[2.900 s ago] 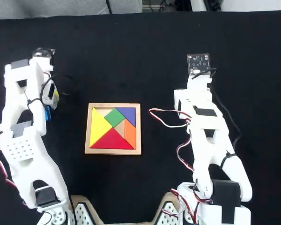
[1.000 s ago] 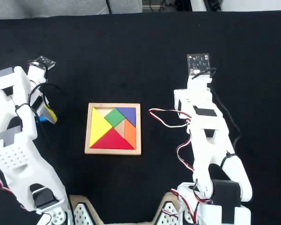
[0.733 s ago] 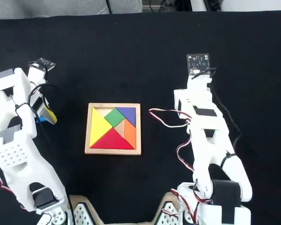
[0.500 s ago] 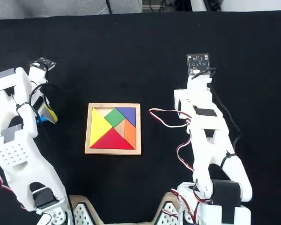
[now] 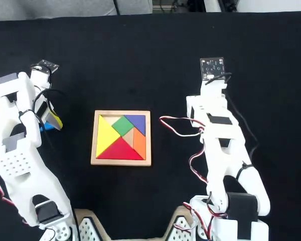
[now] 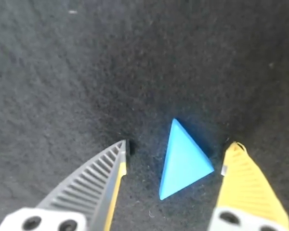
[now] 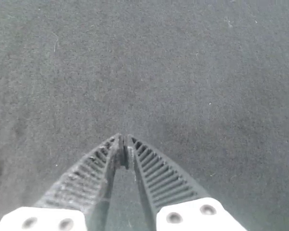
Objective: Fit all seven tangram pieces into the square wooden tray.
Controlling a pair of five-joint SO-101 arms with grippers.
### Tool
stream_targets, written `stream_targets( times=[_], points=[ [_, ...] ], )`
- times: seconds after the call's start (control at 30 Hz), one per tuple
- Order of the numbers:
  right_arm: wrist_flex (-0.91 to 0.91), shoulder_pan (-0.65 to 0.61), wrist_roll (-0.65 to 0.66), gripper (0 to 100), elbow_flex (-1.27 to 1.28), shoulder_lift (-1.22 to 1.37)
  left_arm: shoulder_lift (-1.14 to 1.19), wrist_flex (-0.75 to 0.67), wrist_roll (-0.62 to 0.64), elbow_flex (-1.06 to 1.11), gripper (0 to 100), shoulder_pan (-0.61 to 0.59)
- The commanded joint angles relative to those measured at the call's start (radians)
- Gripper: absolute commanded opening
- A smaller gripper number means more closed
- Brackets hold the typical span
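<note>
Blue flat triangle [image 6: 183,161], smooth-faced with sharp corners, lies on the fuzzy black felt counter [image 6: 135,57], well apart from the square wooden tray [image 5: 121,163], on the left arm's side. Left jaws released, one ribbed tip grey and one yellow, either side of the triangle. Tray holds flat coloured pieces. Right jaws clenched, ribbed, over felt.

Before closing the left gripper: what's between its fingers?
The blue triangle lies on the cloth between the left gripper's open fingers, nearer the yellow one, in the left wrist view.
</note>
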Motion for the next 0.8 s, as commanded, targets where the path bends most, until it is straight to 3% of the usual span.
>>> stream_targets(
  times=[0.0, 0.57, 0.77],
  points=[
    [-0.02, -0.015, 0.006, 1.1, -0.035, -0.001, 0.034, -0.018, 0.008, -0.03, 31, 0.028],
    [-0.02, -0.015, 0.006, 1.1, -0.035, -0.001, 0.041, 0.018, -0.041, -0.031, 31, 0.024],
    [-0.02, -0.015, 0.006, 1.1, -0.036, -0.001, 0.043, 0.021, -0.041, -0.039, 21, 0.028]
  ],
)
